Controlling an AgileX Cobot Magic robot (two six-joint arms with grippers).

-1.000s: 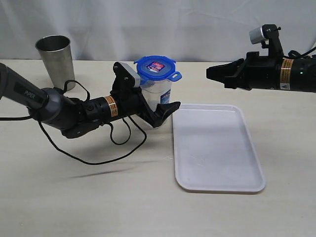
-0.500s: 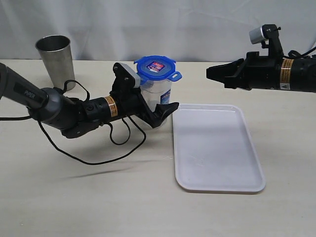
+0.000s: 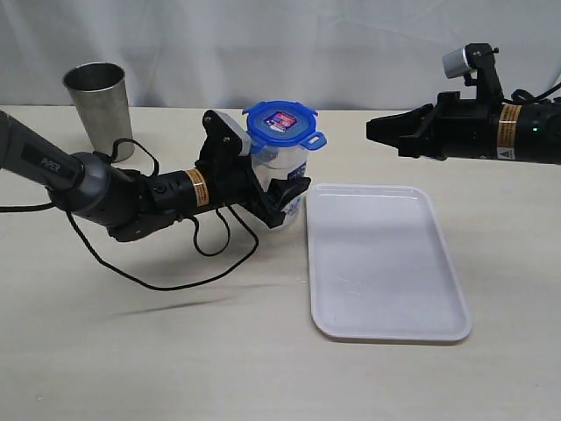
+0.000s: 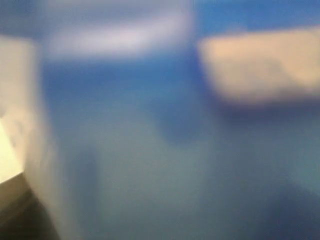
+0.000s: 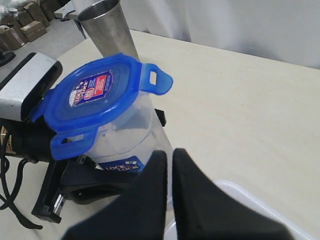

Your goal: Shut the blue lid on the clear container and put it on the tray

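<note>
The clear container (image 3: 279, 163) stands on the table just left of the tray (image 3: 386, 263), with the blue lid (image 3: 282, 123) lying on top and its flaps sticking out sideways. My left gripper (image 3: 294, 189) reaches in from the left, low over the table, and its jaws are closed on the container's lower body. The near finger crosses in front of the printed label; the far finger is hidden. The left wrist view is filled by a blurred container (image 4: 160, 125). My right gripper (image 3: 369, 130) hovers shut and empty beyond the tray's far edge. The right wrist view shows the lid (image 5: 95, 95), container (image 5: 142, 125) and right gripper (image 5: 169, 152).
A tapered steel cup (image 3: 96, 101) stands upright at the back left, behind my left arm. A black cable (image 3: 175, 281) from the left arm loops on the table in front of it. The tray's corner (image 5: 235, 192) lies under my right gripper.
My left gripper's jaws have narrowed onto the container, and the container with its lid has shifted slightly to the right. The right arm has not moved.
</note>
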